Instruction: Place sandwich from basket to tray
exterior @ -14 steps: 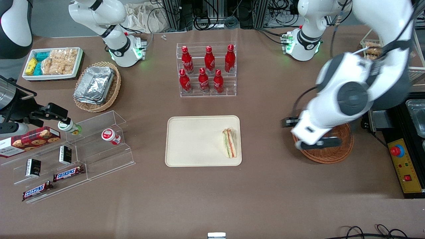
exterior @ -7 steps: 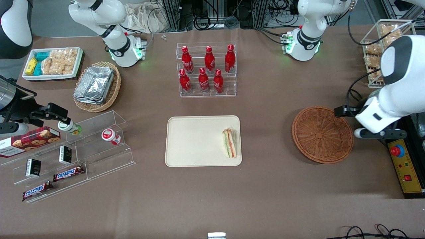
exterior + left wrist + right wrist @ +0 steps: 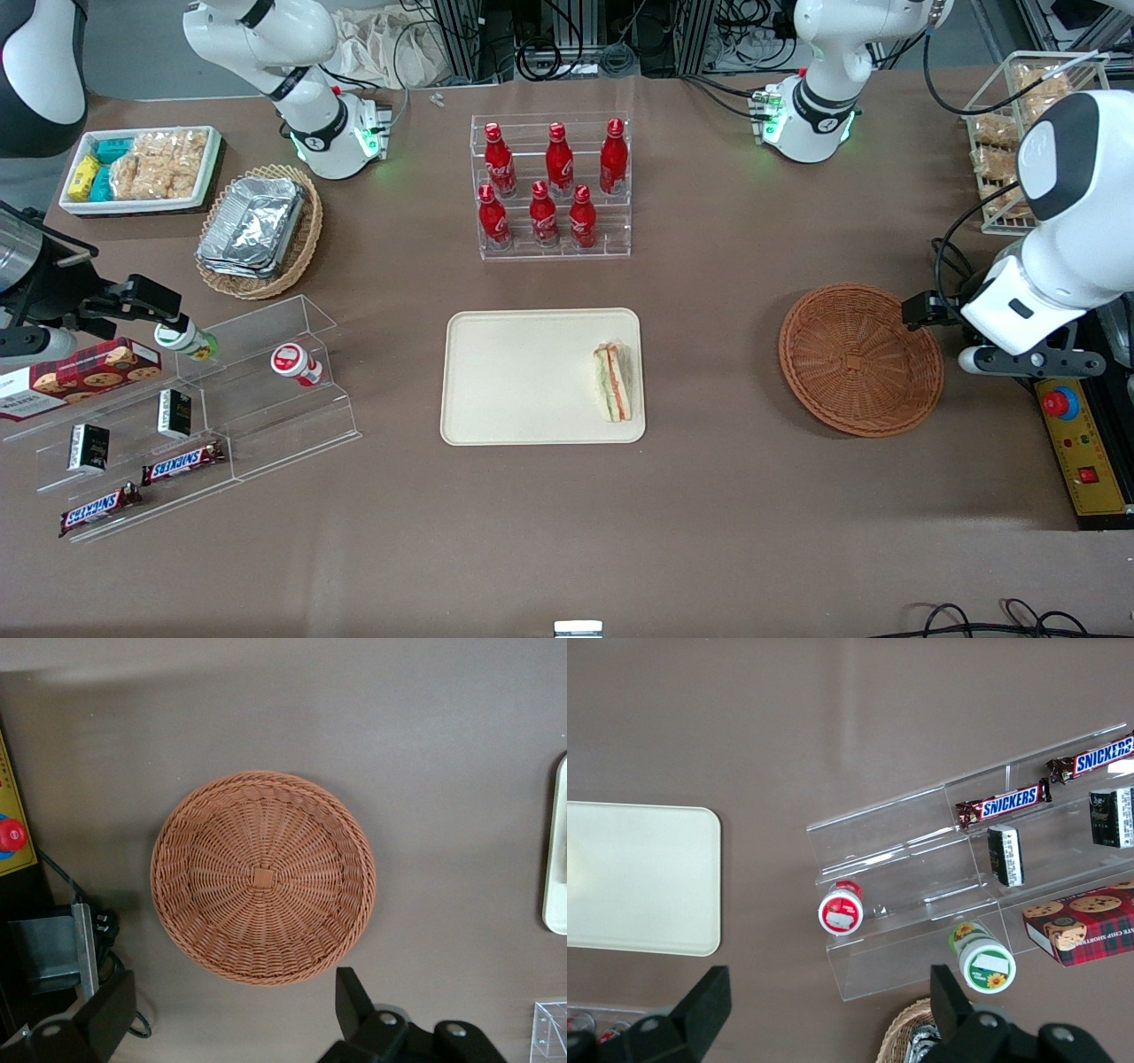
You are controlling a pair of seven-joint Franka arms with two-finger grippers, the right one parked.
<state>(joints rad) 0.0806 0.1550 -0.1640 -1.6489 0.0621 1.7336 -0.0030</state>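
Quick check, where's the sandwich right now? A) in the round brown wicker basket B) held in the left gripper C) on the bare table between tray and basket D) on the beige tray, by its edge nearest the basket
D. The sandwich lies on the beige tray along the edge nearest the wicker basket, which holds nothing; the left gripper hangs open above the basket's rim, holding nothing.
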